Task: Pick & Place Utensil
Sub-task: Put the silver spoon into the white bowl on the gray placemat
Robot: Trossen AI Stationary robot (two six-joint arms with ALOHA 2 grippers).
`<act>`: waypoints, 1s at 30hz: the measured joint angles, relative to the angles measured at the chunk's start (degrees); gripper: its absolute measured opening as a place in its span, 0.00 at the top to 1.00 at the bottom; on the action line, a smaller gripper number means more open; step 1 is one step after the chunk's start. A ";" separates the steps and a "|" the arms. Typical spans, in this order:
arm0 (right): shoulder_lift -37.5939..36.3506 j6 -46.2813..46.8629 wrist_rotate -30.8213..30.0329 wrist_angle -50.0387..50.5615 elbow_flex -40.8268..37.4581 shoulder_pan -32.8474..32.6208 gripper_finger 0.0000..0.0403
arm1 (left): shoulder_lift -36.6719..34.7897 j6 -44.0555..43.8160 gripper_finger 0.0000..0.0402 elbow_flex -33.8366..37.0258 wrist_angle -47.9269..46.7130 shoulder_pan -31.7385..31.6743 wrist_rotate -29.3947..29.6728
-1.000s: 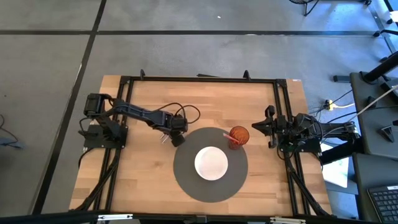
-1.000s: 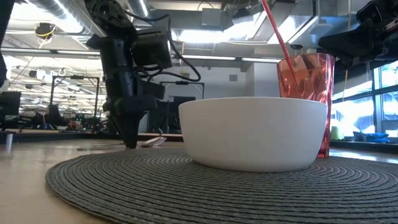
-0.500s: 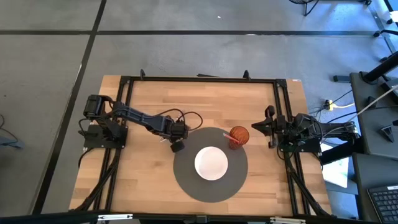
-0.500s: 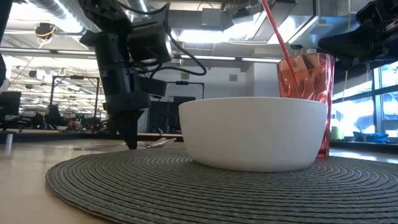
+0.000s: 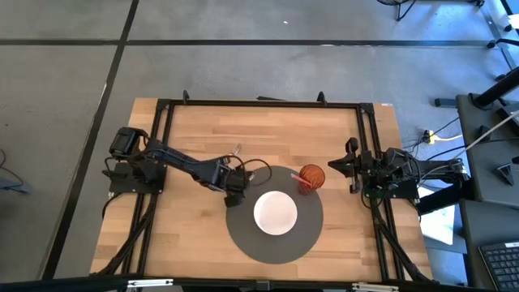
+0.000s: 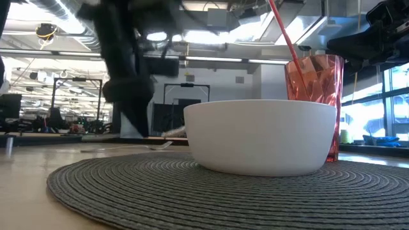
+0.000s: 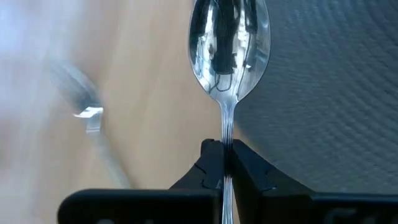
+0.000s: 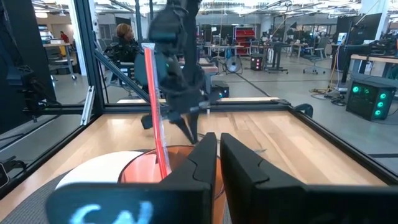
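My left gripper (image 5: 234, 193) is shut on a shiny metal spoon (image 7: 229, 43) at the left rim of the round grey placemat (image 5: 243, 237). In the left wrist view the spoon's bowl hovers over the mat's edge. A second utensil (image 5: 237, 151) lies flat on the wood beyond it and shows blurred (image 7: 87, 113) in the wrist view. A white bowl (image 5: 276, 212) sits in the middle of the mat. My right gripper (image 5: 350, 166) waits shut at the table's right side, behind the red cup (image 5: 311, 177). My left gripper pinches the spoon's thin handle (image 7: 227, 134) just behind its bowl, between the two fingertips (image 7: 211, 155). The fingers lie along the handle and the spoon's bowl sticks out ahead of them. In the low view the spoon (image 6: 174, 131) is clear of the table.
The red faceted cup (image 6: 314, 102) with a red straw (image 6: 284, 35) stands on the mat's far right part, close to the bowl (image 6: 262, 137). A black frame (image 5: 259, 104) runs around the table. Bare wood lies to the left of and beyond the mat.
My left gripper has moved toward the table's near edge and the placemat, then risen off the table with the spoon in its fingers. The spoon is now lifted clear. The other utensil has stayed on the wood.
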State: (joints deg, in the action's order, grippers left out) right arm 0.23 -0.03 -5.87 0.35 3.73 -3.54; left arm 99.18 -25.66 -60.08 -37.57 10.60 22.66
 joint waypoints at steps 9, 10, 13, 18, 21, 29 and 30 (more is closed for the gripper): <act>0.00 -0.28 -0.09 -0.01 0.00 -0.01 0.94 | 0.58 1.67 0.98 -13.86 -10.33 7.04 7.57; 0.00 -0.32 -0.09 -0.01 0.00 -0.01 0.94 | 1.13 2.65 0.98 -16.00 -10.88 7.52 7.46; 0.02 -0.35 -0.12 -0.04 0.00 0.00 0.94 | 4.51 6.37 0.98 -23.87 -13.69 8.48 5.91; 0.02 -0.33 -0.13 -0.23 0.00 0.00 0.94 | 14.88 13.63 0.98 -40.62 -23.55 9.61 4.73; 0.02 -0.42 -0.13 -0.25 0.00 0.01 0.94 | 22.97 16.10 0.98 -52.33 -31.07 9.61 1.54; 0.04 -0.42 -0.11 -0.01 0.00 -0.01 0.94 | 39.59 18.58 0.98 -73.56 -47.72 9.38 -2.29; -0.01 -0.42 -0.11 -0.04 0.00 0.00 0.94 | 39.63 19.23 0.98 -72.28 -48.02 9.07 -3.71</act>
State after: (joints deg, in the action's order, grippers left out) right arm 0.22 -0.45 -5.98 0.30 3.73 -3.54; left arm 138.80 -6.43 -132.36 -85.59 19.67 18.95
